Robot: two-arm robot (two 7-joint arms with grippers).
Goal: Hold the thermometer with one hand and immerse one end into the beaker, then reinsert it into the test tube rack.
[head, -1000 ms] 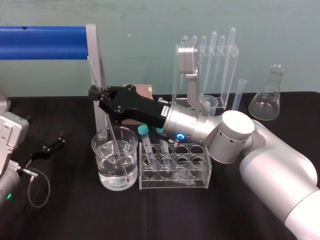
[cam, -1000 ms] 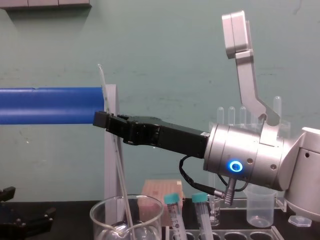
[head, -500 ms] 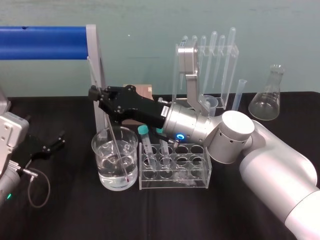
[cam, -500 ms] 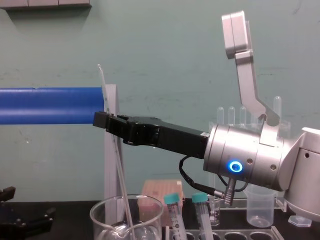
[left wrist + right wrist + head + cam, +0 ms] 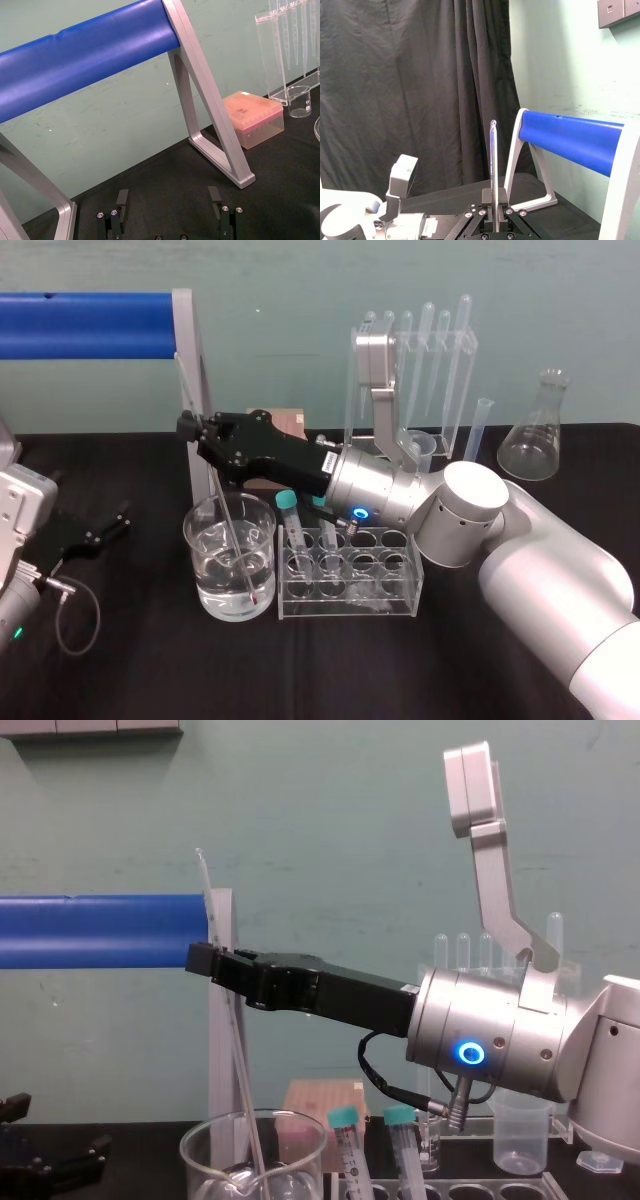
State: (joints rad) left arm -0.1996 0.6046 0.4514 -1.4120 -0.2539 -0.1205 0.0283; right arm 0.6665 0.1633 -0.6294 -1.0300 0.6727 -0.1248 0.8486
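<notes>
My right gripper (image 5: 186,427) reaches left over the beaker (image 5: 193,540) and is shut on the thermometer (image 5: 233,535), a thin glass rod. The rod slants down from the fingers, and its lower end rests in the beaker's water near the bottom. In the chest view the thermometer (image 5: 243,1090) runs from above the right gripper (image 5: 200,960) into the beaker (image 5: 196,1156). The right wrist view shows the thermometer (image 5: 493,165) clamped upright in the right gripper (image 5: 494,206). The test tube rack (image 5: 402,585) stands just right of the beaker. My left gripper (image 5: 120,518) hovers open above the table at the far left.
Two teal-capped tubes (image 5: 289,512) stand in the rack's left holes, under my right wrist. Behind are a clear pipette stand (image 5: 420,350), a measuring cylinder (image 5: 481,425), a conical flask (image 5: 535,440) and a pink box (image 5: 252,117). A blue bar on a grey frame (image 5: 90,325) spans the back left.
</notes>
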